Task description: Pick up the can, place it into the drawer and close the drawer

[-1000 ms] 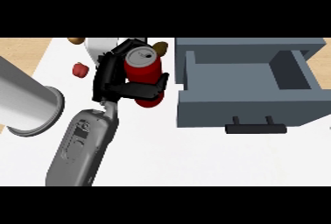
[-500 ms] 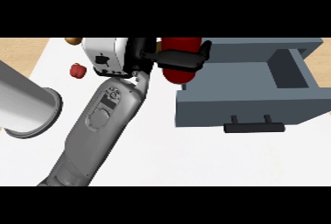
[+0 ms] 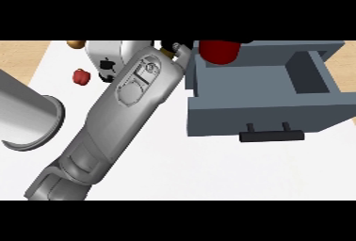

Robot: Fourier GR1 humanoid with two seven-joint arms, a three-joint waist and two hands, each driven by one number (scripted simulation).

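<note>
- A wide grey tube is standing at nine o'clock. The left edge is cutting it off, and its top is lying out of view.
- A small red thing (image 3: 81, 76) is sitting on the counter (image 3: 208, 169) at ten o'clock. A brown thing (image 3: 75, 44) is peeking in above it, half cut off by the top edge.
- A white thing with black marks (image 3: 104, 57) is lying toward eleven o'clock. The arm is hiding part of it, and I cannot tell what it is.
- The left forearm (image 3: 132, 103) is crossing the view from seven o'clock up to twelve.
- The left hand (image 3: 172, 45) is sitting at twelve o'clock, mostly cut off. Only black slivers are showing beside and over the can, and as far as they show, its fingers are wrapping round it.
- The can (image 3: 219, 52) is hanging at twelve to one o'clock over the drawer's back left corner. Only its red lower part is showing, so I cannot tell whether it is touching the drawer.
- The drawer (image 3: 257, 113) is standing open at two to three o'clock, with its black handle (image 3: 271, 135) facing six. Its right corner is running off the edge.
</note>
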